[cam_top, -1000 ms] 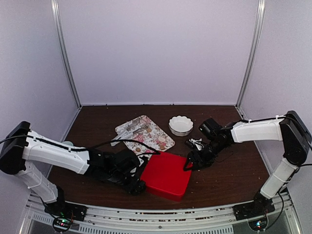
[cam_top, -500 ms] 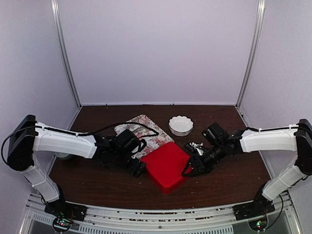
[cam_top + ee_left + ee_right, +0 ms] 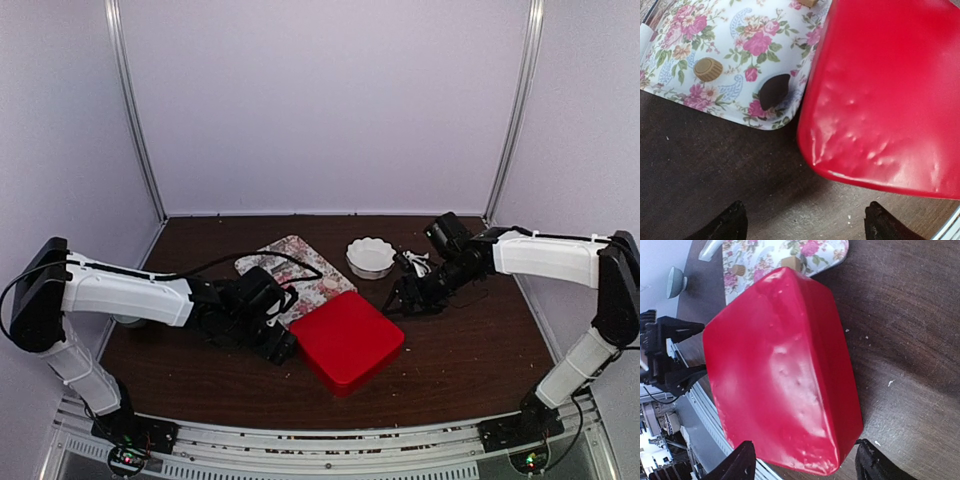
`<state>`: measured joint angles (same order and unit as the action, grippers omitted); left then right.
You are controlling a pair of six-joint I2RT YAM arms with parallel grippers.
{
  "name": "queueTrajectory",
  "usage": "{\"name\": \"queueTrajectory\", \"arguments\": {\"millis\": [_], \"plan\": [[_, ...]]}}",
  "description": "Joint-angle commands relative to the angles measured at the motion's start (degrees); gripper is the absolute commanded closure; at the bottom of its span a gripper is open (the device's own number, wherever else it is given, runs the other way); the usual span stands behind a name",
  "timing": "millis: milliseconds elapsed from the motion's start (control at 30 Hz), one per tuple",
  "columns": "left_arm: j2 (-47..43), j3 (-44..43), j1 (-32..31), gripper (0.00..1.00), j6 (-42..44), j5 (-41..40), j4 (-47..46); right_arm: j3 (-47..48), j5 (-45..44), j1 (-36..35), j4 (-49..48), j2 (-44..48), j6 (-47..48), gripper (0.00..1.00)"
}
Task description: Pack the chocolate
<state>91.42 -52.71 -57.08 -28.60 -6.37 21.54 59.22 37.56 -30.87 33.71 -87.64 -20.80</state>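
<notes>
The chocolate lies as small pieces on a flowered tray: a tan round one and a dark brown one. Two tan pieces show at the tray's edge in the right wrist view. A closed red box sits against the tray's near corner. My left gripper stands open at the box's left corner, nothing between its fingers. My right gripper is open just beyond the box's right corner, apart from it. The box fills the view ahead of it.
A white scalloped bowl stands behind the box. A small grey-green bowl sits at the table's left side. Metal frame rails run along the near edge.
The red box has been pushed away from the near edge toward the tray and turned. My right gripper has drawn back to the far right, off the box, while the left arm stayed beside it.
</notes>
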Motion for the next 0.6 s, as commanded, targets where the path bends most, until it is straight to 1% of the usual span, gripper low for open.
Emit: {"name": "queueTrajectory", "arguments": {"millis": [0, 100, 233, 367, 567], "plan": [[-1.4, -0.5, 0.3, 0.17, 0.3, 1.1, -0.9, 1.9, -1.8, -1.0, -0.2, -5.6, 1.0, 0.33], [-0.2, -1.1, 0.3, 0.17, 0.3, 1.3, -1.0, 1.6, -0.1, -2.8, -2.0, -7.1, 0.4, 0.37], [0.8, -1.8, 0.3, 0.17, 0.5, 1.4, -0.9, -1.1, 1.2, -5.6, -4.7, -6.5, -1.9, 0.42], [1.9, -2.7, 0.3, 0.17, 1.2, 1.6, 0.1, -7.2, 1.8, -8.3, -9.5, -2.6, -7.4, 0.47], [1.8, -3.1, 0.3, 0.18, 2.6, 1.2, 1.1, -15.9, -0.4, -15.9, -17.4, 4.0, -17.8, 0.48]]}}
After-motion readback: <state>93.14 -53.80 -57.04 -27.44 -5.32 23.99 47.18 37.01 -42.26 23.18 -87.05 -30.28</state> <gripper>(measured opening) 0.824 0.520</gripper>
